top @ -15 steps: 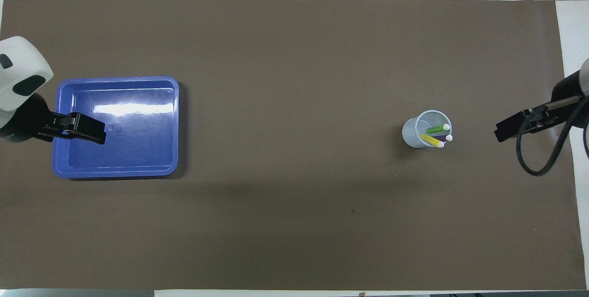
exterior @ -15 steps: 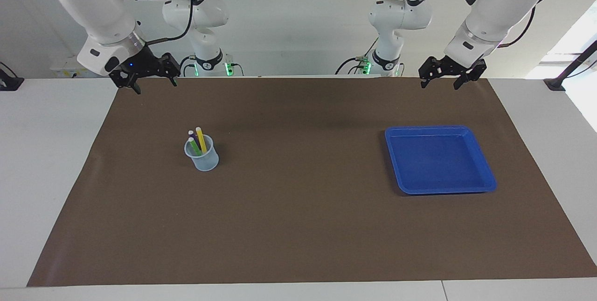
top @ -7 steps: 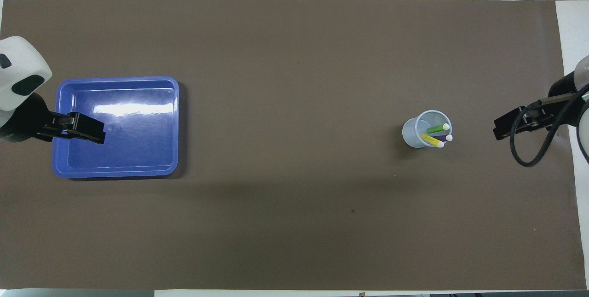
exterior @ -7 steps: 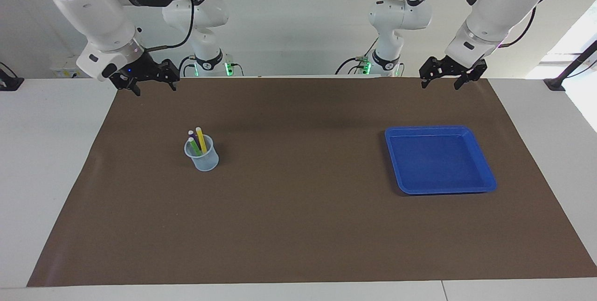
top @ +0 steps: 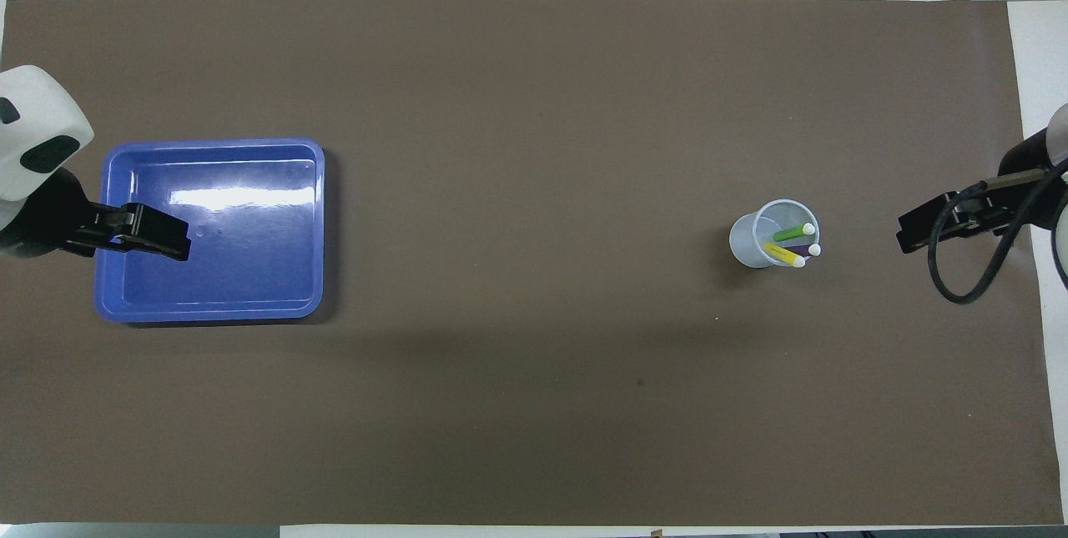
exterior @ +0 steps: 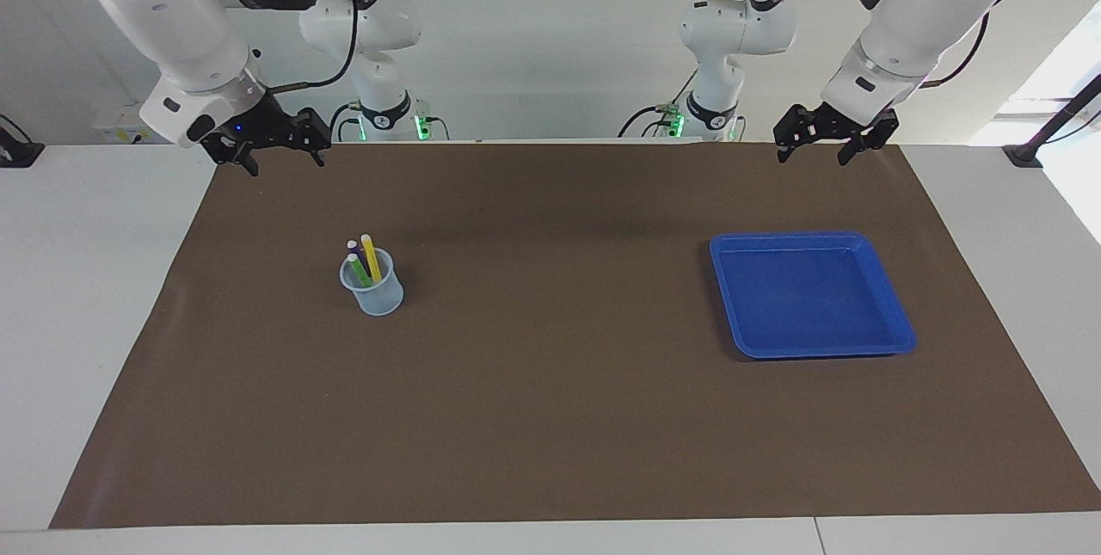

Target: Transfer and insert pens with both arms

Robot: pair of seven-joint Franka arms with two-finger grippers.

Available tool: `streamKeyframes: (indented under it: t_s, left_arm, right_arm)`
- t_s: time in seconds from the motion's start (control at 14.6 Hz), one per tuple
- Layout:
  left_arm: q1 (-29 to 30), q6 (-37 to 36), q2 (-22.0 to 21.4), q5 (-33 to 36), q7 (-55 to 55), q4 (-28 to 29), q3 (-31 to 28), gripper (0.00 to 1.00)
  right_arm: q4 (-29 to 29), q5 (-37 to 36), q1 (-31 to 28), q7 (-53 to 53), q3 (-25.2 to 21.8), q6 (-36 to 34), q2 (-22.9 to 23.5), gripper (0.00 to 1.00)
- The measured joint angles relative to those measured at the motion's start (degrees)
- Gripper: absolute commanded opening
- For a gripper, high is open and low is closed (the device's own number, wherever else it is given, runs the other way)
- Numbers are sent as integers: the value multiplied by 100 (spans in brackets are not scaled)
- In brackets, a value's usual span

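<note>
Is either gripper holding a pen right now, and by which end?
Neither. The left gripper and right gripper are open and empty, raised at the robots' edge of the mat. All three pens stand in the cup.

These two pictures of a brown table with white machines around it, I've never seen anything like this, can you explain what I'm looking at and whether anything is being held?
These are two large white robot arms, each ending in a black two-finger end effector. One picture faces the robots from across the table; the other looks steeply down from above their end.

A brown mat covers the table. On it stands a clear cup holding three pens: green, yellow and purple, pale ends up. Toward the left arm's end lies a blue tray with nothing in it.

The right end effector hangs open above the mat's edge nearest the robots, at the cup's end. The left end effector hangs open above that same edge at the tray's end. Neither holds anything. Two smaller white arms with green lights stand at the back.
</note>
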State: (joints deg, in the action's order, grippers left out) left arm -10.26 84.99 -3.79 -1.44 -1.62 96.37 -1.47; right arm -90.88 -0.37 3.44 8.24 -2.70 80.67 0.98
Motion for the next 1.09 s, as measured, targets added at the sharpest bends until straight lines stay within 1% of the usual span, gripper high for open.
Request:
streamKeyframes:
  t_s: [0.27,0.68,1.09]
  left_arm:
    - [0,0,0,0,0,0,0,100]
    - [0,0,0,0,0,0,0,100]
    - [0,0,0,0,0,0,0,100]
  right_arm:
    - [-1,0,13,0,0,6,-33,100]
    - [5,0,13,0,-7,302,-33,100]
    - [135,0,16,0,-6,366,-47,100]
